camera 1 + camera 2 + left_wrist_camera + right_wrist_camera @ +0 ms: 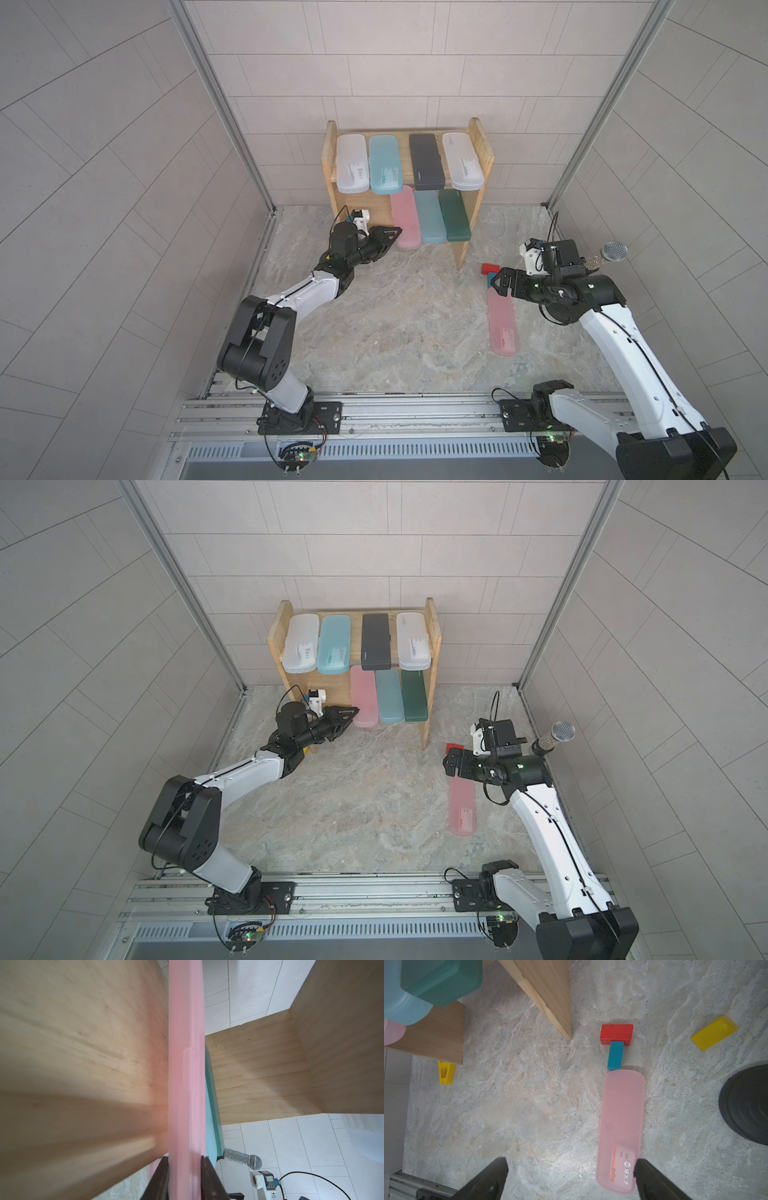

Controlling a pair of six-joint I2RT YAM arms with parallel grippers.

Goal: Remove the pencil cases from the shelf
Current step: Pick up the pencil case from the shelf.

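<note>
The left gripper (395, 232) reaches into the lower tier of the small two-tier pine wooden shelf (484, 153). Its black fingers (208, 1176) press onto opposite faces of a pink translucent plastic pencil case (185, 1064), clamping its near end. The rest of that case runs on ahead of the gripper along the tier's board. Just beyond it, on the far side from the gripper, lie a light teal plastic pencil case (430, 218) and then a dark green plastic pencil case (455, 216), side by side. Above the gripper, the upper tier carries four more in a row: a frosted white plastic pencil case (352, 164), a second light teal pencil case (384, 164), a black plastic pencil case (426, 162) and a second frosted white pencil case (462, 160).

The right gripper (571, 1160) hangs well clear of the shelf, its fingers spread wide with nothing between them. Below it a second pink pencil case (503, 328) lies flat on the marbled stone floor (395, 324). Close by the gripper, a small blue block (615, 1055) and a red block (616, 1032) sit at one end of that case, the blue one just at its tip.
</note>
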